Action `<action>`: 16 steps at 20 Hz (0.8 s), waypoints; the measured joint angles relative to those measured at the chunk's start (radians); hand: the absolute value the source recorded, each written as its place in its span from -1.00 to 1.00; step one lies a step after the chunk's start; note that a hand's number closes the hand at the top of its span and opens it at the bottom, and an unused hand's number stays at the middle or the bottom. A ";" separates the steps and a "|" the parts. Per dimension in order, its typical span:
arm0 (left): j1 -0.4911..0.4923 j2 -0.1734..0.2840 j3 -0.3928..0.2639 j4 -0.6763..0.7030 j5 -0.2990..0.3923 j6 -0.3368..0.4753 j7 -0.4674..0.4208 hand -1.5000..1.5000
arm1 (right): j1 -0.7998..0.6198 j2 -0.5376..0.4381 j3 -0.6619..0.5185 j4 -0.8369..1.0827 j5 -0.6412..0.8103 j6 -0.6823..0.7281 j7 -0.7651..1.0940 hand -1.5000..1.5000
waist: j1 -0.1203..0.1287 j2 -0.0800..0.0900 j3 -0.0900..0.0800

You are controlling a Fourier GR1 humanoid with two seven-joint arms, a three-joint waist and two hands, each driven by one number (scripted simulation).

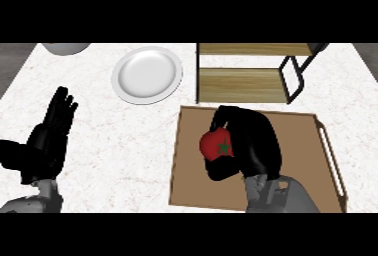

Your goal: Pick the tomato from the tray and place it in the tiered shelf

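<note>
While the right hand (247, 145) sits over the tray, this is what I can see from where I stand:

Tomato (216, 145): red, with a green star-shaped stem mark facing up; it is over the left half of the tray, inside the curl of the right hand. I cannot tell whether it is touching the tray floor or lifted off it.

Right hand: black, fingers and thumb wrapped round the tomato, grasping it from the right side and from above; its grey forearm comes in from the lower edge.

Tray (303, 130): brown, flat, with a pale raised rail along its right side; it lies on the surface toward the right, just in front of the tiered shelf.

Tiered shelf (244, 82): 2 wooden boards show in a dark metal frame, one behind the other as seen from above; it stands at the far right of the surface, its near edge just beside the tray's far edge.

Left hand (50, 135): black, released, fingers straight and pointing away from the robot, resting at the left edge, well apart from the tray.

Plate (147, 75): white, round, lying left of the shelf.

Bowl (66, 47): pale grey, only partly in view at the far left edge.

Surface (111, 165): white, faintly marbled.
</note>
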 measured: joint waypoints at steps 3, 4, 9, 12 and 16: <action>0.003 0.000 -0.001 -0.006 -0.004 0.002 0.007 0.00 | -0.063 0.003 0.021 -0.108 0.032 -0.039 0.132 1.00 | 0.000 0.000 0.000; 0.000 0.000 0.001 0.004 -0.003 0.000 -0.002 0.00 | -0.089 0.002 0.021 -0.135 0.048 -0.042 0.160 1.00 | -0.001 0.000 0.000; -0.008 -0.004 0.004 0.015 -0.008 0.000 -0.010 0.00 | -0.218 0.001 -0.038 -0.198 0.108 -0.006 0.227 1.00 | 0.000 0.004 0.000; -0.001 -0.007 0.003 0.012 -0.009 -0.004 -0.018 0.00 | -0.268 -0.002 -0.100 -0.202 0.125 0.025 0.225 1.00 | 0.001 0.006 0.001; 0.009 -0.016 -0.005 -0.012 -0.019 0.003 -0.009 0.00 | -0.299 -0.010 -0.176 -0.186 0.134 0.040 0.207 1.00 | 0.004 0.007 0.001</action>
